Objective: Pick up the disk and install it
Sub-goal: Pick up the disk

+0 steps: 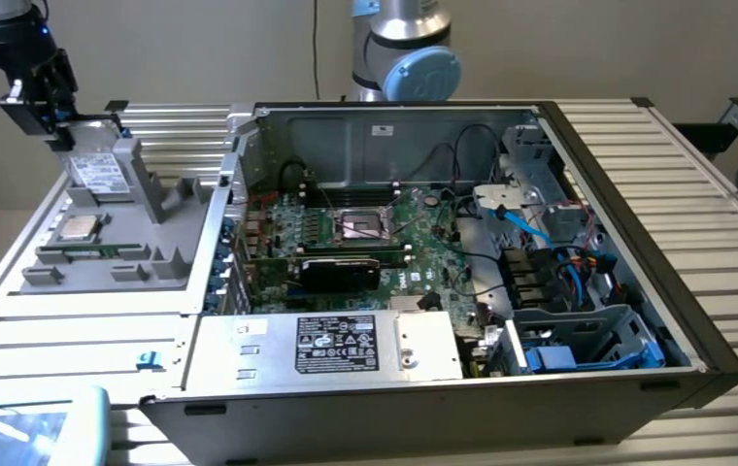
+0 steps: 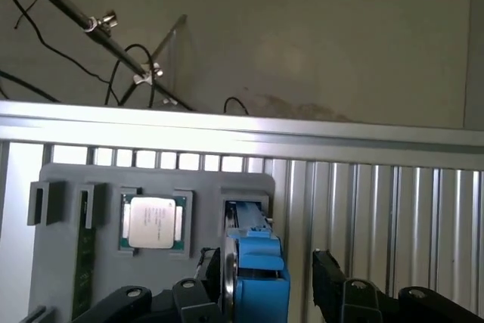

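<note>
A pale wall stands behind a table (image 1: 693,175) made of silver slats. An open computer case (image 1: 408,403) sits in the middle of it. A grey tray (image 1: 162,209) lies in the upper left of the exterior view. The disk (image 1: 94,175) rests at the top end of this tray, and a small square chip (image 1: 78,229) sits just below it in the frame.

The gripper (image 1: 55,128) hangs right above the disk. In the wrist view its two black fingers (image 2: 329,281) are spread wide, one on each side of the disk's blue frame. They pinch nothing. One finger looks very close to the disk's silver side and may be touching it, but that is hard to tell. The other finger stands apart, with a clear gap.

The step in hand looks like the grab. To do it well, the disk should sit right in the middle between the fingers, so both meet it at once and it does not tip. The way down should be straight and slow, and low enough for a good hold on the flat sides. The squeeze should be firm but gentle. The fingers should keep off the chip and the tray's walls.
</note>
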Available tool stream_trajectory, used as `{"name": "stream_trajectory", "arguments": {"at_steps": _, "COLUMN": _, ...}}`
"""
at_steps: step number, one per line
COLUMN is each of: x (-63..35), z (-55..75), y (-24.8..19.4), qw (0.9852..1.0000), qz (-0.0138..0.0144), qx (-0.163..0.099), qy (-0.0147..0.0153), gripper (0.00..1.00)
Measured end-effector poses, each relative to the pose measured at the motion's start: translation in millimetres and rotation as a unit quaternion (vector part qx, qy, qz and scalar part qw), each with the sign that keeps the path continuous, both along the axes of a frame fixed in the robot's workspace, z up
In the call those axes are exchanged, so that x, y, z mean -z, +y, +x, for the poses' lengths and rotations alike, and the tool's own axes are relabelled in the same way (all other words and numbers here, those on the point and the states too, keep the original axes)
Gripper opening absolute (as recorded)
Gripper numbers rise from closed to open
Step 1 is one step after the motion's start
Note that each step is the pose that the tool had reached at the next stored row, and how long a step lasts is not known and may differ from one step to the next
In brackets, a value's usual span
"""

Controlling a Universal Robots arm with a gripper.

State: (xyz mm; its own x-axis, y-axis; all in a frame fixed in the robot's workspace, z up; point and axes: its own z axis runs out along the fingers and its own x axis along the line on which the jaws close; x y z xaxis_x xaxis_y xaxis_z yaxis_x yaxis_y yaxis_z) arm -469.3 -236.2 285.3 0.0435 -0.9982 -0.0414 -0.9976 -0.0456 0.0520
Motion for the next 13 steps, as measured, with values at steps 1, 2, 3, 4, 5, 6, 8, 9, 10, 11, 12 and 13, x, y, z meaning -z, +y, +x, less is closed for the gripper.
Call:
{"name": "stream_trajectory", "arguments": {"at_steps": 1, "x": 0.0, "z": 0.0, "y": -0.1, "qw": 1.0, "qz": 0.0, "qx": 0.0, "qy": 0.0, "gripper": 0.6}}
{"name": "stream_trajectory", "arguments": {"at_steps": 2, "x": 0.1, "z": 0.0, "y": -0.5, "qw": 1.0, "qz": 0.0, "qx": 0.001, "qy": -0.0001, "gripper": 0.6}}
{"name": "stream_trajectory", "arguments": {"at_steps": 3, "x": 0.1, "z": -0.1, "y": -1.0, "qw": 1.0, "qz": 0.0, "qx": 0.001, "qy": 0.0, "gripper": 0.6}}
{"name": "stream_trajectory", "arguments": {"at_steps": 4, "x": 0.1, "z": -0.1, "y": -1.4, "qw": 1.0, "qz": 0.0, "qx": 0.001, "qy": 0.0, "gripper": 0.6}}
{"name": "stream_trajectory", "arguments": {"at_steps": 5, "x": 0.1, "z": 0.0, "y": -1.8, "qw": 1.0, "qz": 0.0, "qx": 0.002, "qy": 0.0001, "gripper": 0.6}}
{"name": "stream_trajectory", "arguments": {"at_steps": 6, "x": 0.1, "z": 0.0, "y": -1.8, "qw": 1.0, "qz": 0.0001, "qx": 0.003, "qy": 0.0001, "gripper": 0.6}}
{"name": "stream_trajectory", "arguments": {"at_steps": 8, "x": 0.2, "z": -0.1, "y": -1.8, "qw": 1.0, "qz": 0.0002, "qx": 0.005, "qy": 0.0001, "gripper": 0.6}}
{"name": "stream_trajectory", "arguments": {"at_steps": 9, "x": 0.2, "z": -0.1, "y": -1.9, "qw": 1.0, "qz": 0.0002, "qx": 0.005, "qy": 0.0001, "gripper": 0.6}}
{"name": "stream_trajectory", "arguments": {"at_steps": 10, "x": 0.3, "z": 0.0, "y": -1.9, "qw": 1.0, "qz": 0.0002, "qx": 0.005, "qy": 0.0001, "gripper": 0.6}}
{"name": "stream_trajectory", "arguments": {"at_steps": 11, "x": 0.3, "z": -0.1, "y": -1.9, "qw": 1.0, "qz": 0.0002, "qx": 0.005, "qy": 0.0001, "gripper": 0.6}}
{"name": "stream_trajectory", "arguments": {"at_steps": 12, "x": 0.3, "z": -0.1, "y": -1.9, "qw": 1.0, "qz": 0.0002, "qx": 0.006, "qy": 0.0002, "gripper": 0.6}}
{"name": "stream_trajectory", "arguments": {"at_steps": 13, "x": 0.4, "z": -0.1, "y": -1.9, "qw": 1.0, "qz": 0.0002, "qx": 0.007, "qy": 0.0002, "gripper": 0.6}}
